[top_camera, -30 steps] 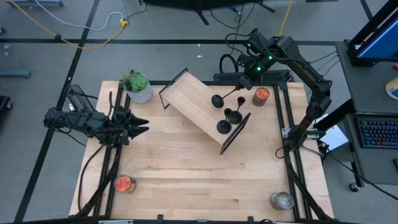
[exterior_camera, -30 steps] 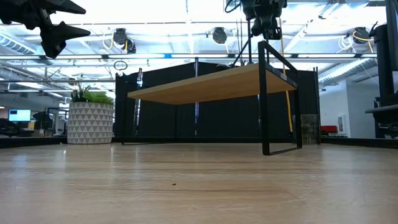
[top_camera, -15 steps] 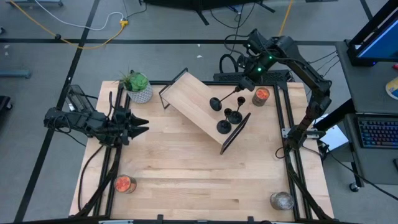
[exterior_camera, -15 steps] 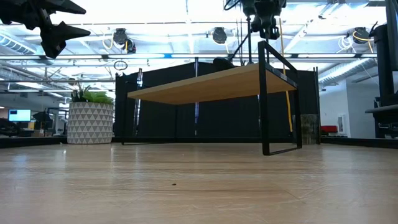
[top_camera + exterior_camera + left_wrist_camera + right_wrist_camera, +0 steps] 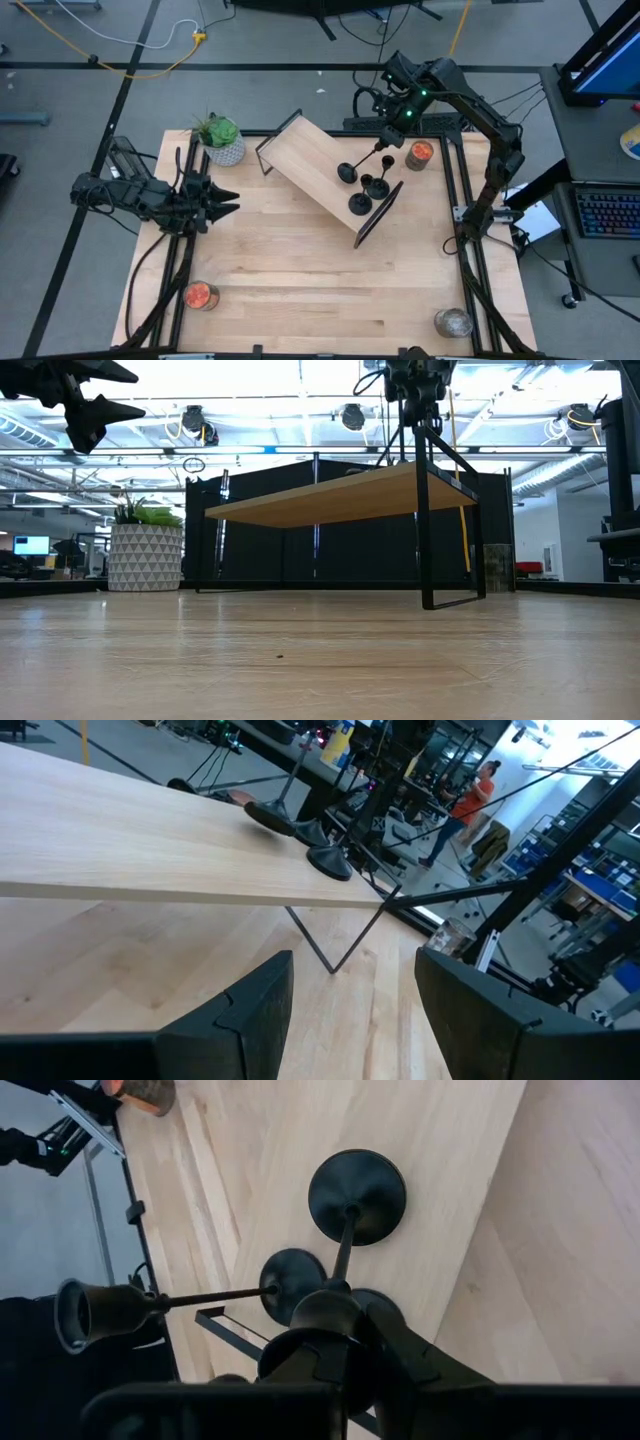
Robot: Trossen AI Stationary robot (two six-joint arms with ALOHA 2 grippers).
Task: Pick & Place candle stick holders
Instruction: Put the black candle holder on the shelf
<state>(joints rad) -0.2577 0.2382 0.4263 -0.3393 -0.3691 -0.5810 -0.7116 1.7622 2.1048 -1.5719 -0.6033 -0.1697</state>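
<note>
Three small black metal candle stick holders (image 5: 361, 186) stood on slanted light-wood shelf (image 5: 310, 165) | my right gripper (image 5: 383, 147) clamped tallest holder's cup | advised lowering base flat, clear of neighbours | left gripper (image 5: 228, 203) half-open, empty, idle.

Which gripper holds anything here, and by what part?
Right gripper is shut on the cup top of a tall black candle stick holder. Left gripper holds nothing.

Black candle stick holders (image 5: 360, 186) on a pale wooden shelf (image 5: 310, 160); white triangle-patterned planter (image 5: 226, 151) with green leaves.
</note>
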